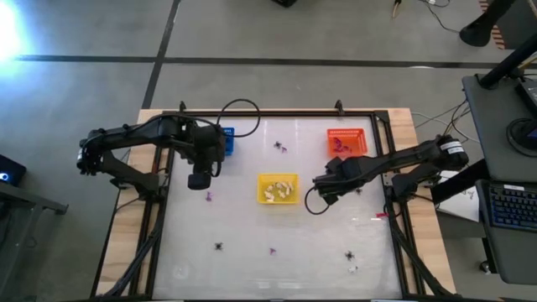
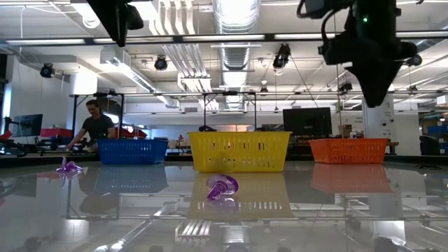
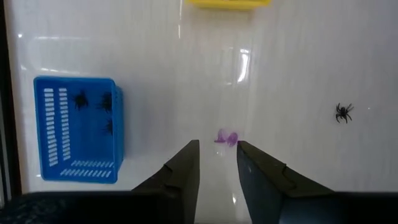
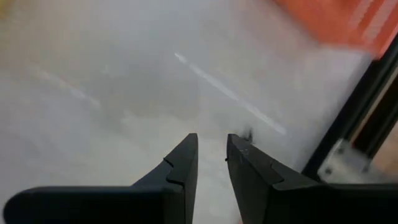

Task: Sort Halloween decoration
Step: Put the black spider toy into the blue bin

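Only from the left wrist: parted fingers point(image 3: 217, 163) above a purple trinket point(image 3: 226, 138) (right fingers point(image 4: 211, 158) parted, empty).

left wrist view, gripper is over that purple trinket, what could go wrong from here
1. The left gripper has only a narrow gap, and the purple trinket is tiny on a glossy table; the fingers could nudge it away instead of straddling it.
2. The blue basket holds black spiders, so dropping the purple piece there would mis-sort it.
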You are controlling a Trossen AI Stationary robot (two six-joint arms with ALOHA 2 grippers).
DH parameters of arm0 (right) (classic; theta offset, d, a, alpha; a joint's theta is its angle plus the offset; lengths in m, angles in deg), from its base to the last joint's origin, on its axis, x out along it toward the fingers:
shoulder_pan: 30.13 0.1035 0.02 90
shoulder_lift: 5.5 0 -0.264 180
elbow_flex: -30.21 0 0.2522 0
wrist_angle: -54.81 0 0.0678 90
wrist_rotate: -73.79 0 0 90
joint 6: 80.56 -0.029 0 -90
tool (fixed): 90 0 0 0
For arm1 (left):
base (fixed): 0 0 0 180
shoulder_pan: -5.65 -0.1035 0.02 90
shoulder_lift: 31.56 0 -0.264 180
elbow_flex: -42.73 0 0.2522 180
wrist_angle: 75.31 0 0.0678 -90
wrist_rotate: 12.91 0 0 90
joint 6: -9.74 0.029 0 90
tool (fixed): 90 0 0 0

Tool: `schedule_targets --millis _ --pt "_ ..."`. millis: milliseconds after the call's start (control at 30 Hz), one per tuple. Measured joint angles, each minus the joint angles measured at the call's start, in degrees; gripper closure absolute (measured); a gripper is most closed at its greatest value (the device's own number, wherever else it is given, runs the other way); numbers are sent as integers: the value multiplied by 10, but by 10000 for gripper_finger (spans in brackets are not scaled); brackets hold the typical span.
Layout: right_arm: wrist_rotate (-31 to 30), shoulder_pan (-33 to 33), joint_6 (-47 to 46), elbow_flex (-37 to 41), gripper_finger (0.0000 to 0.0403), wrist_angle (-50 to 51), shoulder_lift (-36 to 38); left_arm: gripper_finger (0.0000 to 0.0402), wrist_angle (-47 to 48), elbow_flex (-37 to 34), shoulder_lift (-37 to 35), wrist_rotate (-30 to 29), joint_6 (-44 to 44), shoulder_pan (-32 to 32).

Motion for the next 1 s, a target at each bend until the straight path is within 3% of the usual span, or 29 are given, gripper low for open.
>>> schedule_targets --millis 167,300,633,1000 --pt "96 17 -22 38 323 -2 8 289 -10 0 3 -13 4 -1" --pt "138 48 -41 58 323 -5 18 283 -11 0 3 -21 4 -1" --pt "147 116 -137 76 323 -32 33 283 -9 0 3 -22 -13 -1" --pt "172 224 -261 76 323 -204 34 283 6 -3 2 -11 -31 -1"
